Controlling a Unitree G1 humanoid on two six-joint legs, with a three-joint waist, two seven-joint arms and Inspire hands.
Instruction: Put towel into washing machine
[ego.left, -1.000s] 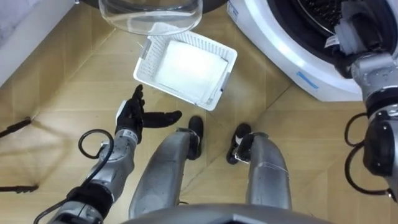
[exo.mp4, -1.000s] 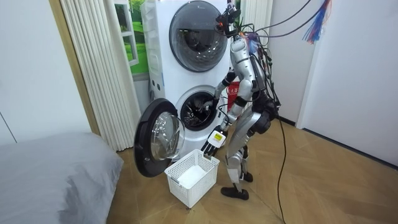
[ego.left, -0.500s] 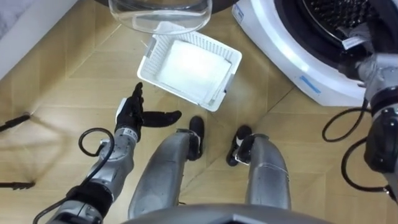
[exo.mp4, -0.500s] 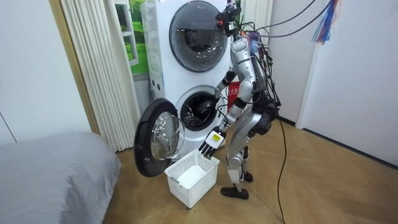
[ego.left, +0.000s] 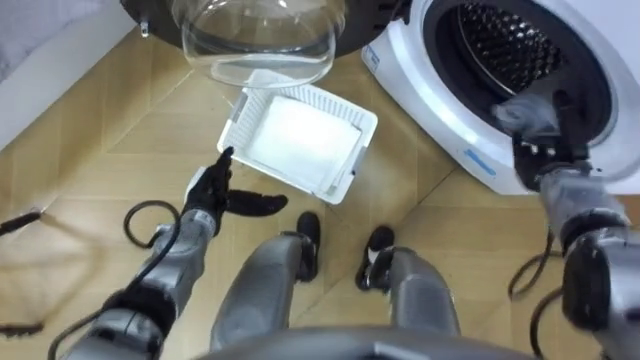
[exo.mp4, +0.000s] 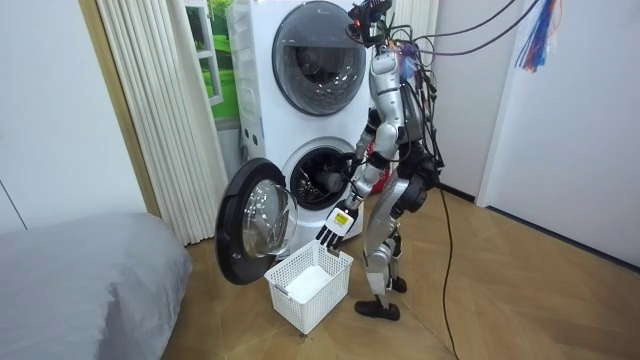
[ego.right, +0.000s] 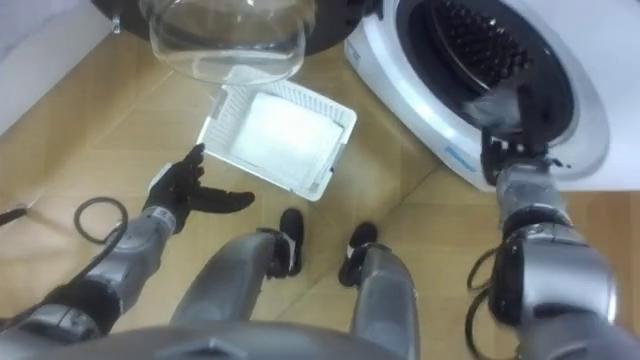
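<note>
— Fingers (ego.left: 222, 168) on the left hand (ego.left: 212, 190)?
— Spread straight, thumb stuck out sideways, holding nothing. It hangs low over the wood floor (ego.left: 120, 130), just beside the white basket (ego.left: 365, 120).
— And the right hand (ego.left: 548, 125)?
— Up at the mouth of the washing machine (ego.left: 440, 110), in front of the dark drum (ego.left: 500, 40). The grey towel sits against it; whether it grips anything, I cannot tell.
— Where's the towel?
— The grey towel is at the right hand, in the washing machine's mouth; the empty basket stands on the floor below the open glass door (ego.left: 260, 30), near the robot's feet.
— How is the robot placed?
— Standing upright, facing the lower of two stacked machines, whose door hangs open toward the room view's left.
</note>
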